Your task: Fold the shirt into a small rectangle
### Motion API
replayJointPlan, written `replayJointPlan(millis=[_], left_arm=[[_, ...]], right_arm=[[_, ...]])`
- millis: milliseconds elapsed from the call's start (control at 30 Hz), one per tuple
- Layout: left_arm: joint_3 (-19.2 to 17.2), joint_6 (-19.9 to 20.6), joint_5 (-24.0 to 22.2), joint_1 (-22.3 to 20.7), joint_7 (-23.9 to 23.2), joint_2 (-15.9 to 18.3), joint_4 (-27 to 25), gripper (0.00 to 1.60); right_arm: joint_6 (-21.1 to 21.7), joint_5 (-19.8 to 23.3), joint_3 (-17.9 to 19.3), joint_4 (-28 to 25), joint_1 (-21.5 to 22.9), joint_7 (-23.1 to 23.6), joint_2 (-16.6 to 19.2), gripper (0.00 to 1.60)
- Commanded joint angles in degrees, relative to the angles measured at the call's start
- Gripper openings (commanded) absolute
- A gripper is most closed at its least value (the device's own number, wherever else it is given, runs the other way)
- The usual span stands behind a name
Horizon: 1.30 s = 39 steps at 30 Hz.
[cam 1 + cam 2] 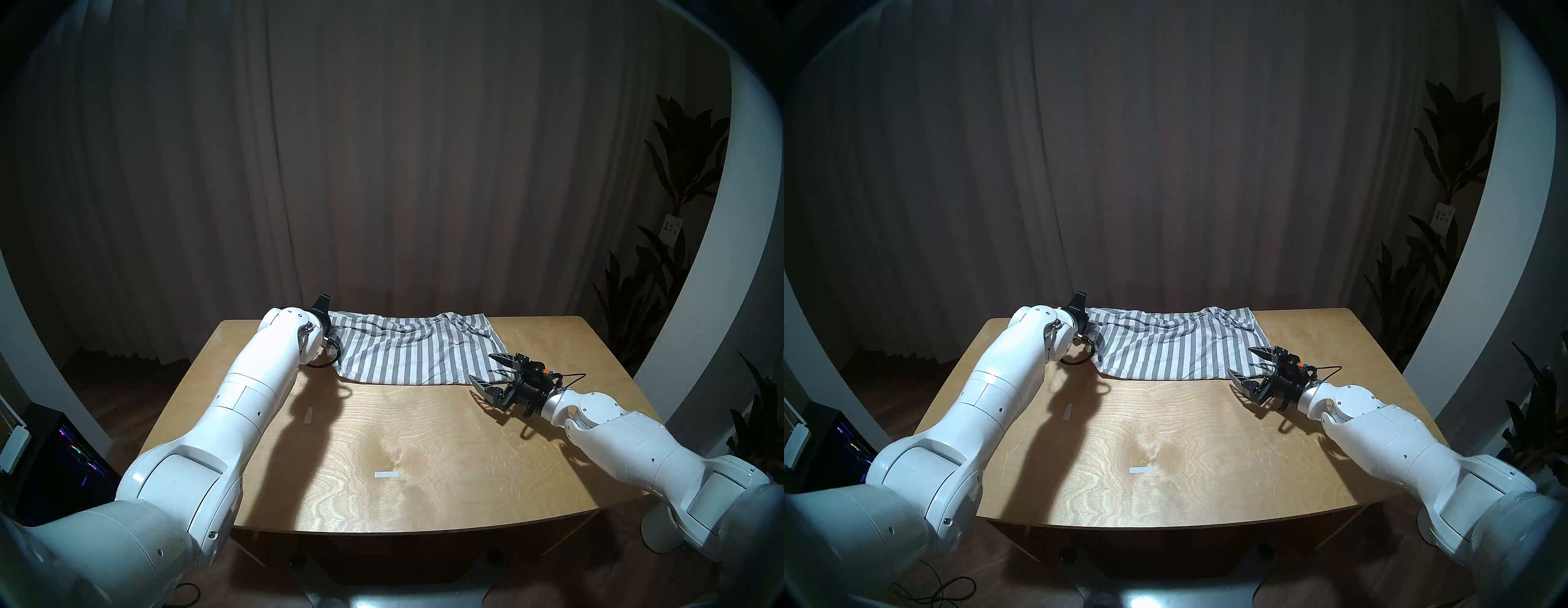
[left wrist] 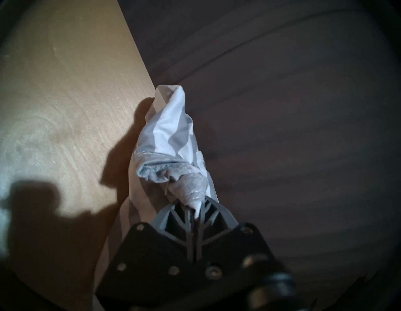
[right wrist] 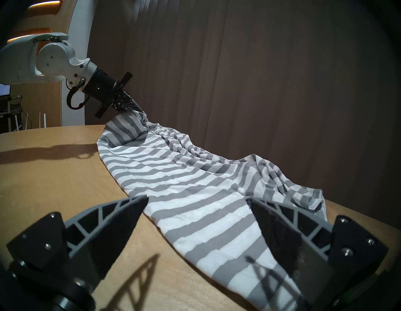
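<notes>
The grey-and-white striped shirt (image 1: 415, 352) lies rumpled along the far side of the wooden table (image 1: 382, 446). My left gripper (image 2: 195, 208) is shut on a bunched, grey-edged part of the shirt (image 2: 171, 139) at its far left end, right over the table's back edge. In the right wrist view the left gripper (image 3: 138, 109) lifts that end slightly. My right gripper (image 1: 483, 368) hovers open at the shirt's near right corner, with its fingers on either side of the striped cloth (image 3: 195, 191) and not touching it. A sleeve hem (image 3: 308, 197) lies crumpled at the far right.
Two short white tape marks (image 1: 386, 474) (image 1: 308, 415) sit on the bare wood nearer to me. A dark curtain (image 1: 382, 170) hangs just behind the table's far edge. Potted plants (image 1: 679, 212) stand to the right and a lit computer case (image 1: 63, 463) sits on the floor at the left.
</notes>
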Motion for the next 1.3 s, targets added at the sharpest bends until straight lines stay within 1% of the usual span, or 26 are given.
replayJointPlan(millis=[0,367,700,1000,1233,1267], left_arm=[[1.8,-0.4,1.3,-3.1,-1.2,-2.5,-1.9,0.0],[4.7,-1.1,2.9,-3.9,-1.7,-4.6,-2.5,0.0],[7.3,-1.9,4.6,-4.5,-2.3,-6.3,-2.9,0.0],[11.1,-2.3,6.2,-4.1,-3.0,-9.5,-3.5,0.0],[14.1,-2.4,7.0,-3.2,-3.3,-12.0,-3.7,0.0],[14.1,-2.4,7.0,-3.2,-3.3,-12.0,-3.7,0.0]], right_arm=[[-0.6,1.4,1.0,-3.7,-2.0,-0.4,2.4,1.6],[-0.9,2.9,1.6,-8.1,-5.3,-1.3,5.1,1.6],[-1.3,4.7,2.3,-13.4,-8.7,-2.6,8.1,1.6],[-1.8,6.6,3.1,-19.4,-12.4,-4.4,11.7,1.6],[-2.2,7.9,3.6,-23.2,-14.9,-5.6,14.2,1.6],[-2.2,7.9,3.6,-23.2,-14.9,-5.6,14.2,1.6]])
